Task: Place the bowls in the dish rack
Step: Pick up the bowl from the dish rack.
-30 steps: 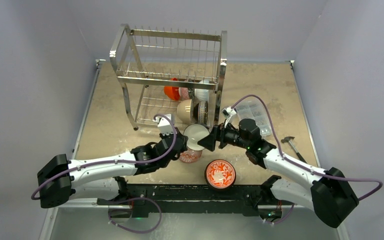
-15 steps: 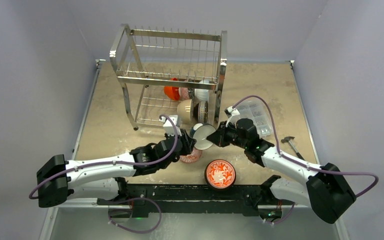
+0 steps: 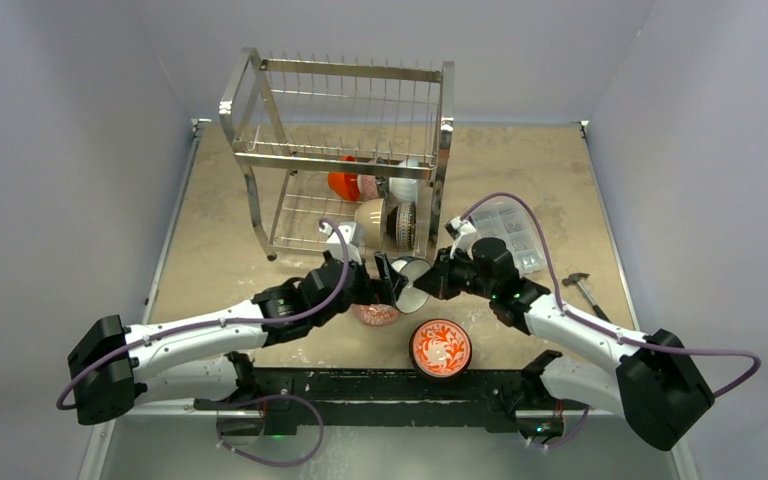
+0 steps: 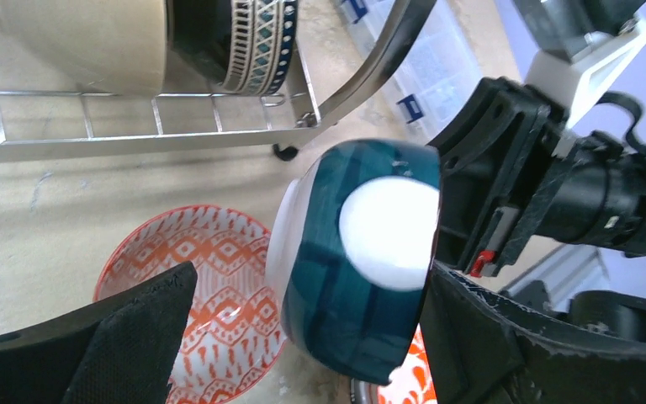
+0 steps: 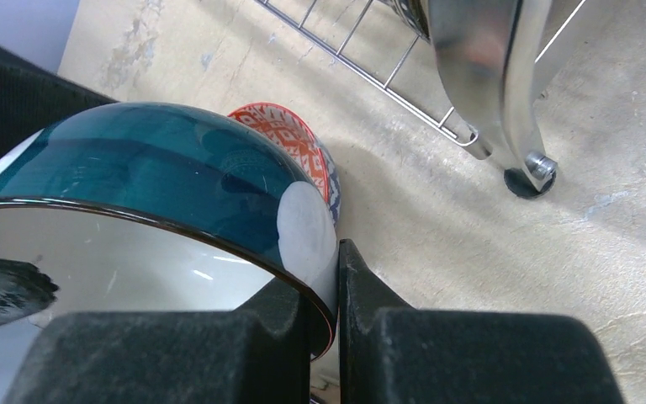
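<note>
Right tool [image 5: 336, 284] clamped on one teal bowl [image 5: 151, 168], left tool [image 4: 311, 282] apart, two red-patterned bowls [image 3: 375, 316] [image 3: 441, 347] beside.

White-shelled left arm [image 3: 195, 335] and right arm [image 3: 585, 330], black joints, looping mauve cables [image 3: 505, 194], coarse matte-black jaws.

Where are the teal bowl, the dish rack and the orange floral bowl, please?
teal bowl [image 4: 335, 307]: left wrist view, outer wall.
dish rack [image 3: 330, 163]: top view, upper front rail.
orange floral bowl [image 3: 441, 347]: top view, inner base.
</note>
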`<state>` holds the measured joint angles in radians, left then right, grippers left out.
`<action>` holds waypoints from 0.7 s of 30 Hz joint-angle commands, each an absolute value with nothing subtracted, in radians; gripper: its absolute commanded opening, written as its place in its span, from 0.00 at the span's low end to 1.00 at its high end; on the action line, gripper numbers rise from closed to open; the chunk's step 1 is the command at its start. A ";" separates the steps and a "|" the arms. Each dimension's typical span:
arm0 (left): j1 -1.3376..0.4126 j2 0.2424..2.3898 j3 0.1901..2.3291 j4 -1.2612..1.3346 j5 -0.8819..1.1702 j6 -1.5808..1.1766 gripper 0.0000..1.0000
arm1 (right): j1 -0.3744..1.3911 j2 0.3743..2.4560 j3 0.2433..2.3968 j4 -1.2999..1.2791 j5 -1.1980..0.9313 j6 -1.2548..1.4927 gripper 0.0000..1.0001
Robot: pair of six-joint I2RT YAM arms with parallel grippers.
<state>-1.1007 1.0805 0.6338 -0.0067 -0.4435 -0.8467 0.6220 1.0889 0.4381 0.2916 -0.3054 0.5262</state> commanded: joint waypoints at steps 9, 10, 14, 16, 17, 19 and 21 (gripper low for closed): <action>-0.952 1.211 0.608 0.296 -0.005 -0.818 0.98 | 0.629 1.086 0.519 0.319 -0.413 0.484 0.00; -0.952 1.226 0.613 0.297 0.007 -0.818 0.98 | 0.629 1.087 0.521 0.316 -0.414 0.483 0.00; -0.952 1.289 0.627 0.314 0.059 -0.815 0.98 | 0.629 1.091 0.526 0.314 -0.419 0.483 0.00; -0.951 1.311 0.633 0.319 0.075 -0.817 0.98 | 0.630 1.093 0.527 0.314 -0.417 0.482 0.00; -0.952 1.316 0.633 0.326 0.081 -0.818 0.98 | 0.629 1.095 0.529 0.313 -0.416 0.481 0.00; -0.952 1.315 0.628 0.332 0.081 -0.818 0.94 | 0.629 1.100 0.529 0.314 -0.416 0.480 0.00; -0.953 1.305 0.623 0.335 0.077 -0.818 0.89 | 0.629 1.104 0.529 0.313 -0.417 0.479 0.00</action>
<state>-0.9558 1.3148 0.6037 0.2630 0.0490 -0.8265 0.6212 1.1072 0.4660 0.2512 -0.3733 0.4774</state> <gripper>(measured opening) 0.935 0.090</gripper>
